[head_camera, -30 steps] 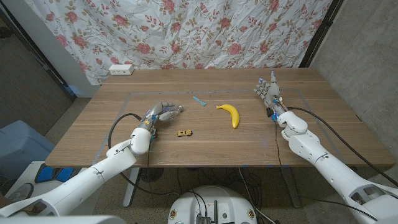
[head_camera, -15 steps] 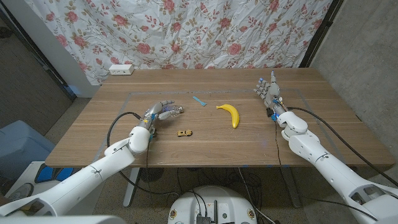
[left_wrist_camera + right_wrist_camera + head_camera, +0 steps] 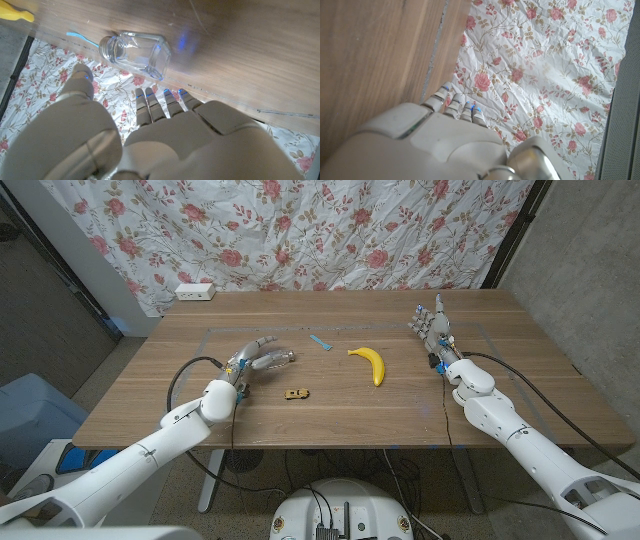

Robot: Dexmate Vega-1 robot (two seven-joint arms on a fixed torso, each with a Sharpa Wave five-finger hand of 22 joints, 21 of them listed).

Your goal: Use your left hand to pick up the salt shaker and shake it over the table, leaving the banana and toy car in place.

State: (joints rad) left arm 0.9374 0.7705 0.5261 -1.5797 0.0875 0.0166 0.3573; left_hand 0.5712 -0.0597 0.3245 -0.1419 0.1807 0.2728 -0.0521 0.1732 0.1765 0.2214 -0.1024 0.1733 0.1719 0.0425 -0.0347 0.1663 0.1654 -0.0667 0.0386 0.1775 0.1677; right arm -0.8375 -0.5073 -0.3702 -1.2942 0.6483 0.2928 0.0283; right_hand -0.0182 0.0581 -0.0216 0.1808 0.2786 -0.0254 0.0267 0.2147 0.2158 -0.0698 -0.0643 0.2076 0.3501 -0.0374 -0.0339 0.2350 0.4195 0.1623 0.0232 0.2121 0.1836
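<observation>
A clear glass salt shaker (image 3: 282, 359) (image 3: 135, 50) lies on its side on the wooden table (image 3: 330, 420). My left hand (image 3: 255, 359) (image 3: 150, 135) hovers just behind it with fingers spread and nothing in them, the fingertips close to the glass. The yellow banana (image 3: 370, 364) lies right of centre, and its tip (image 3: 15, 12) shows in the left wrist view. A small toy car (image 3: 297, 393) stands in front of the shaker. My right hand (image 3: 432, 326) (image 3: 445, 145) stands by the table's right side, fingers straight and apart, holding nothing.
A short blue strip (image 3: 320, 342) (image 3: 80, 39) lies between the shaker and the banana. A white power strip (image 3: 195, 291) sits at the far left edge. A floral curtain (image 3: 330, 230) hangs behind the table.
My left hand's fingers have uncurled and spread, and the hand has drawn slightly back to the left. The shaker stays on the table. The right arm is unmoved.
</observation>
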